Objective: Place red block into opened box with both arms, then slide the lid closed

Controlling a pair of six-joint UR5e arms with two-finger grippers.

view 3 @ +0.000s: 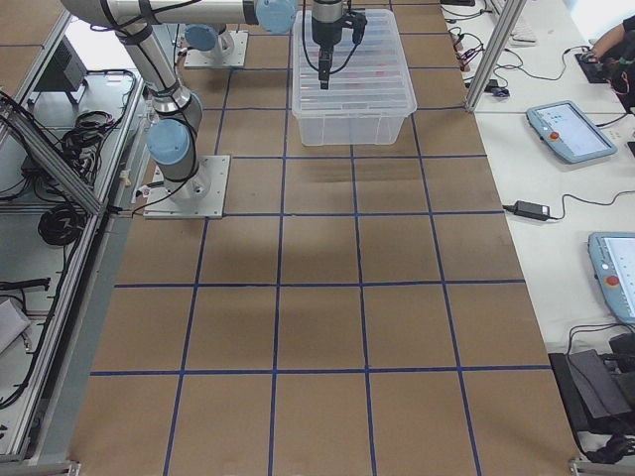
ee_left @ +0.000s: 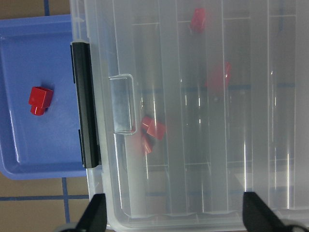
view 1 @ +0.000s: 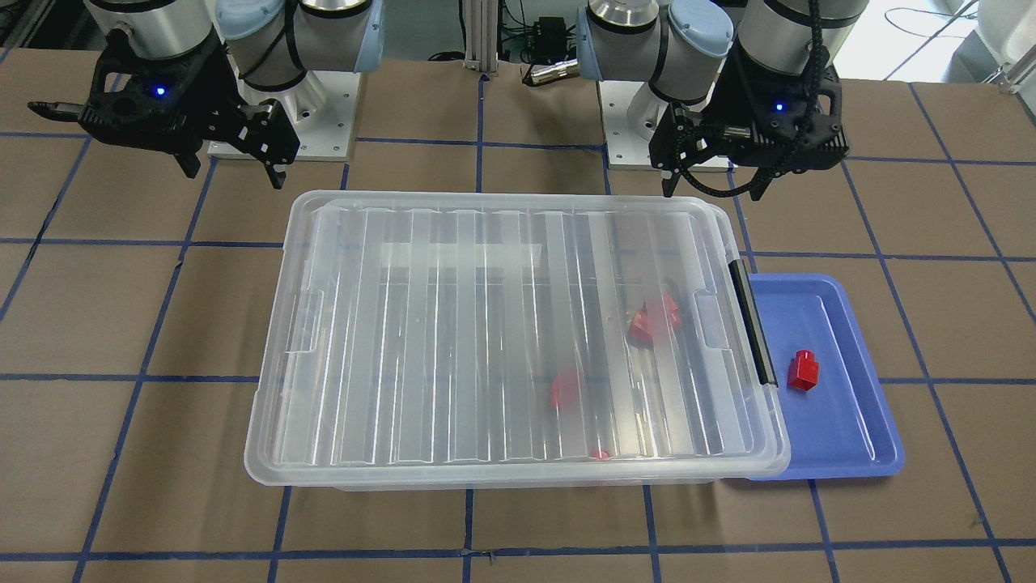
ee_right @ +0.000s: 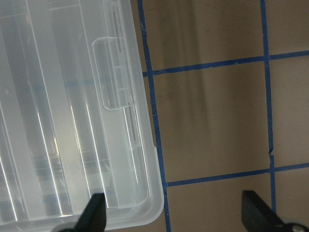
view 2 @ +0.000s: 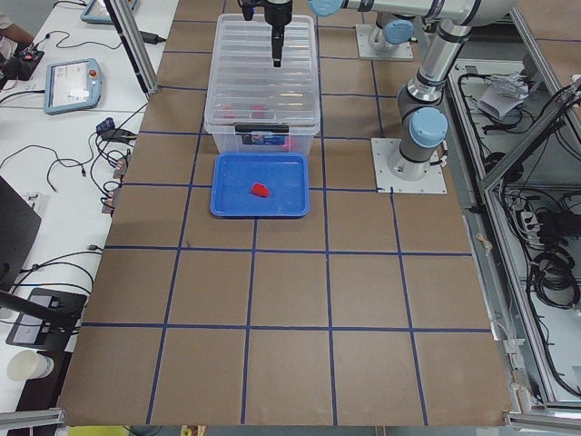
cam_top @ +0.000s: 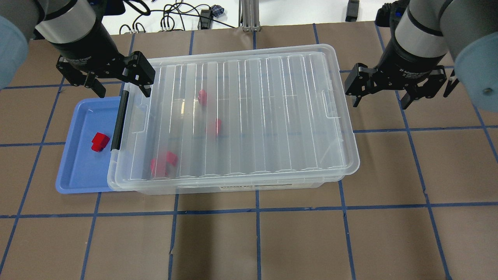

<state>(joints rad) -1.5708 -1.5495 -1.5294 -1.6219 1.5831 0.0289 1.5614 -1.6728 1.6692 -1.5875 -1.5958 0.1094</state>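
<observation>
The ribbed translucent lid (cam_top: pixel 249 116) lies over the clear box (cam_top: pixel 233 188) and covers almost all of it. Through the lid I see four red blocks (cam_top: pixel 163 162) (cam_top: pixel 216 126) (cam_top: pixel 202 96) inside. Another red block (cam_top: pixel 99 141) (view 1: pixel 804 371) (ee_left: pixel 39 99) sits on the blue tray. My left gripper (cam_top: pixel 122 87) (view 1: pixel 712 182) hangs open and empty above the box's end with the black latch (cam_top: pixel 120 120). My right gripper (cam_top: pixel 381 99) (view 1: pixel 235 166) hangs open and empty just past the opposite end, over bare table.
The blue tray (cam_top: pixel 78 171) (view 1: pixel 850 437) butts against the latch end of the box. Brown table with blue tape lines surrounds the box. Arm bases stand behind it. Tablets and cables lie on side benches in the side views.
</observation>
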